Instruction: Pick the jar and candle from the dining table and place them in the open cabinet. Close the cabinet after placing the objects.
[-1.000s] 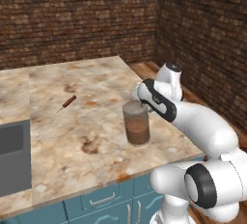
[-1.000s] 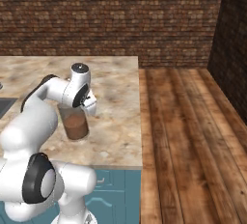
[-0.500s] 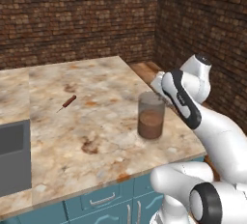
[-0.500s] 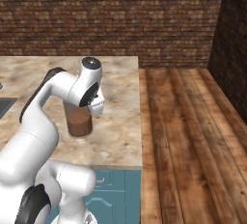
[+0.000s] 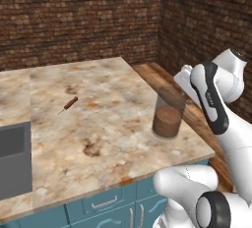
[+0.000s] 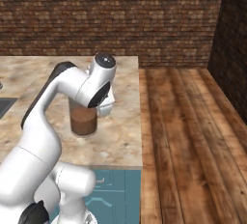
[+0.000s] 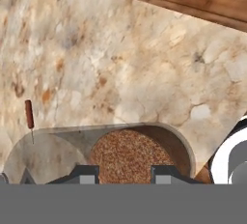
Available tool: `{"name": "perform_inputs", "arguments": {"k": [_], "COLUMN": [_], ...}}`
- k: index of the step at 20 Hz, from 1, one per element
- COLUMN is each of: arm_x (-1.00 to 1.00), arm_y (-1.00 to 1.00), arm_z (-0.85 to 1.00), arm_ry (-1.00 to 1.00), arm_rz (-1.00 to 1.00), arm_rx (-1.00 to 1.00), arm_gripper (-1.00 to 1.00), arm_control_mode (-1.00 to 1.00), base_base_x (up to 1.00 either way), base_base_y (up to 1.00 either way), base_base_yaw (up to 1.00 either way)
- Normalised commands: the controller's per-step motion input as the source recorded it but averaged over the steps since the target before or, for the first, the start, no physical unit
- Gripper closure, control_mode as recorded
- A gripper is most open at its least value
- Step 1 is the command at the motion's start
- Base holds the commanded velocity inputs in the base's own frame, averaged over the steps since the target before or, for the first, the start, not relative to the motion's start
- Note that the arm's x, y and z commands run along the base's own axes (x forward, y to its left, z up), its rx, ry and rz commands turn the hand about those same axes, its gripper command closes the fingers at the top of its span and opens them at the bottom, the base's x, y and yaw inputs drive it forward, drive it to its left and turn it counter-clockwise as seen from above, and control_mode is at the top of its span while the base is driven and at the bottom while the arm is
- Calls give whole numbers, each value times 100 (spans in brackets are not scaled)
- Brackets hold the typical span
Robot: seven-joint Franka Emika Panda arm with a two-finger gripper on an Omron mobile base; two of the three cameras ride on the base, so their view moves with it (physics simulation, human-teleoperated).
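The jar [image 7: 140, 155] sits between the gripper [image 7: 124, 174] tips, seemingly gripped.

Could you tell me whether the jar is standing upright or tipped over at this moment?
Upright. The jar stands on its base on the dining table near the corner, its walls vertical in both base views and brown filling level in its lower half.
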Motion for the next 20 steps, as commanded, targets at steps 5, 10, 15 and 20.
{"name": "perform_inputs", "arguments": {"k": [5, 10, 15, 20], "arm_x": [-22, -1, 0, 0], "arm_y": [-9, 0, 0, 0], "arm_z": [13, 0, 0, 0], "arm_ry": [0, 0, 0, 0], "arm_rz": [0, 0, 0, 0], "arm_rx": [-6, 0, 0, 0], "arm_gripper": [100, 100, 100, 100], "arm_control_mode": [-100, -100, 100, 100], "base_base_x": [0, 0, 0, -3], "base_base_y": [0, 0, 0, -20], "base_base_yaw": [0, 0, 0, -14]}}
